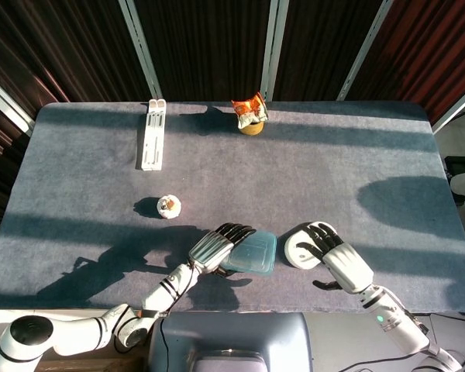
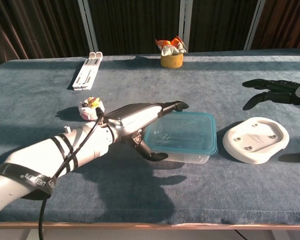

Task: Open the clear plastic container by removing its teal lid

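Note:
The clear plastic container with its teal lid (image 1: 254, 253) (image 2: 182, 134) is near the table's front edge, lid on. My left hand (image 1: 215, 248) (image 2: 140, 122) grips its left end, with fingers (image 2: 165, 108) stretched over the lid's far edge and the thumb (image 2: 151, 154) against the near side. Whether the container rests on the cloth or hangs just above it, I cannot tell. My right hand (image 1: 327, 246) (image 2: 277, 92) hovers with its fingers spread, holding nothing, above the white dish to the container's right.
An upturned white dish (image 1: 301, 249) (image 2: 256, 140) lies right of the container. A small cupcake-like item (image 1: 169, 206) (image 2: 91, 106) sits to the left. Far back stand a white rack (image 1: 152, 133) (image 2: 87, 70) and a yellow cup of snack packets (image 1: 249, 115) (image 2: 171, 53).

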### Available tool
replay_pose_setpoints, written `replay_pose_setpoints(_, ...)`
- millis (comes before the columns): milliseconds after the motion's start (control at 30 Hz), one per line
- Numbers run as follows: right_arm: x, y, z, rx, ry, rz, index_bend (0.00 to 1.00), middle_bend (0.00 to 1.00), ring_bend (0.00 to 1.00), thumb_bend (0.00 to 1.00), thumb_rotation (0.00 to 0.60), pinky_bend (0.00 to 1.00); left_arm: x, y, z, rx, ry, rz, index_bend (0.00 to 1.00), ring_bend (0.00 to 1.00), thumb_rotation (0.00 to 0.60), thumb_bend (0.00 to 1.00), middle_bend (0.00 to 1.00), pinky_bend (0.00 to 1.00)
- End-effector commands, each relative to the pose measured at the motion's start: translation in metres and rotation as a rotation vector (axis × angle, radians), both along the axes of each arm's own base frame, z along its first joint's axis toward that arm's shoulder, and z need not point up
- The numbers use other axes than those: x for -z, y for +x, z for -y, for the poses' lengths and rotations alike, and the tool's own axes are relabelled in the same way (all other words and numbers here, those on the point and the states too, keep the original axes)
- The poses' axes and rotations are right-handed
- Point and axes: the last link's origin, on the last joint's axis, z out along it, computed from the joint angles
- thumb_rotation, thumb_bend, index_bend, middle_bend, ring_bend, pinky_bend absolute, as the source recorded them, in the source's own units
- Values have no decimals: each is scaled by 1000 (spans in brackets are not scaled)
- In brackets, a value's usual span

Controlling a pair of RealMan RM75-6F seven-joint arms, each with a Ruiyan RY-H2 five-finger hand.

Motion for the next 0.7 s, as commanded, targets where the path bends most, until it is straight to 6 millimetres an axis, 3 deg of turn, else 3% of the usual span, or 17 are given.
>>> replay_pose_setpoints(33,12,10,4,-48,27,57,430,10,0,230,600,0,0,0,1,2,-2,1,0,439,600,274,392,465)
replay_pose_setpoints(133,23,17,8,-71,59,98,500,42,0,245,600,0,2,-1,3,10,-5,-4,0,439,600,273,397,458)
replay_pose_setpoints(167,35,26,10,-93,87,122,507,47,0,248,600,0,4,-4,2,17,6,-22,0,439,600,273,398,456)
replay_pose_setpoints(333,51,32,14,-111,115,151,528,62,0,254,600,0,10,-9,0,11,15,-32,0,441,600,274,402,449)
replay_pose_setpoints(700,66,35,24,-118,102,114,603,88,0,300,600,0,12,-13,1,21,15,-41,0,443,600,274,402,438)
